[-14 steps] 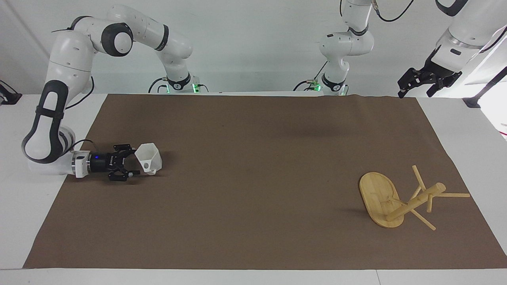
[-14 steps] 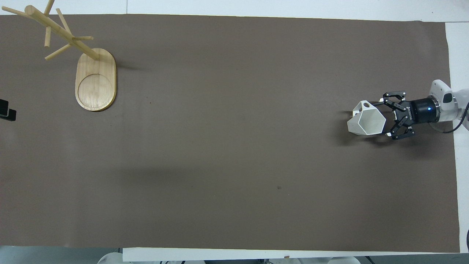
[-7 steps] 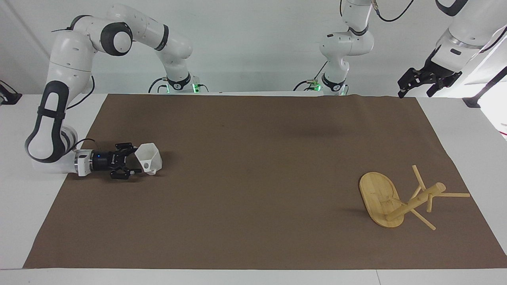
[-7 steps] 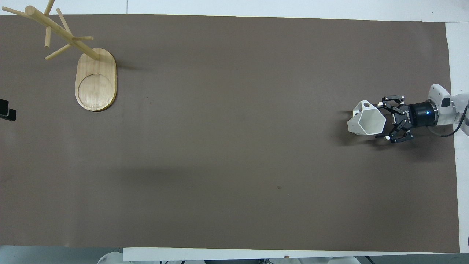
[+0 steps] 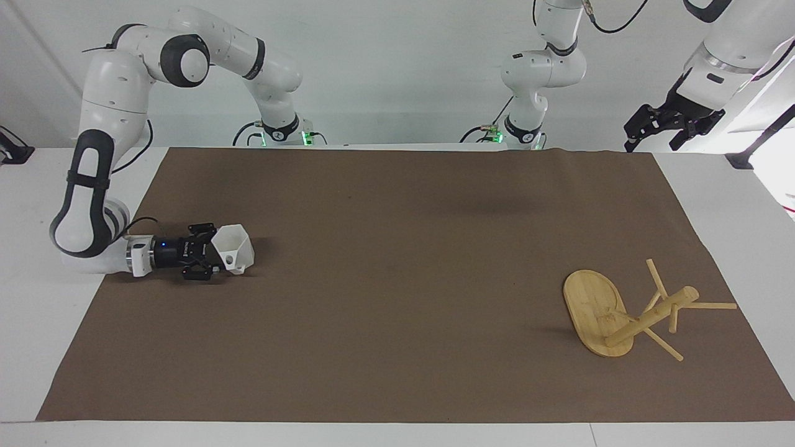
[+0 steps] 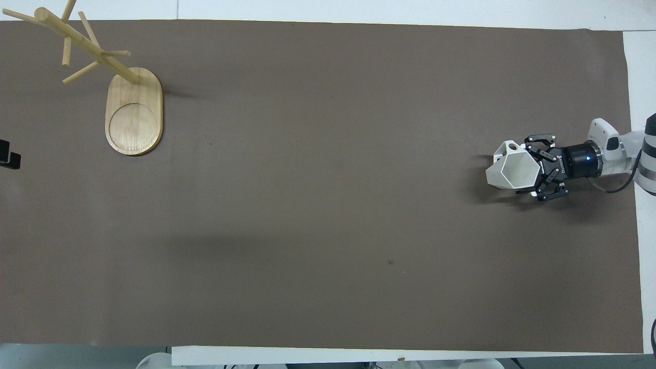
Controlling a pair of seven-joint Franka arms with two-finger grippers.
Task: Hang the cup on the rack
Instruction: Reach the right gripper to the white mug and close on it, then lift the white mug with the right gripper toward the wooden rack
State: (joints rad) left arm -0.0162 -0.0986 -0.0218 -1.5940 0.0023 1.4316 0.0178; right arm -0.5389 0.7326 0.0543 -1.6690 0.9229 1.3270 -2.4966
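While my right gripper (image 5: 214, 259) lies low at the left of the facing view, its fingers (image 6: 528, 190) are spread partway around the cup (image 5: 234, 248) without clearly pinching it — the cup stands upright on the brown surface (image 5: 397, 279), mouth upward, handle turned away from me. If I close off-centre on those slanted facets, I judge the cup could squirt forward or roll, leaving the handle badly aimed. The rack (image 5: 621, 313) stands at the lower right of that view, well apart, so a loose hold risks a drop in transit — or a bumped peg could tip it. My left gripper (image 5: 659, 127) waits raised at upper right.
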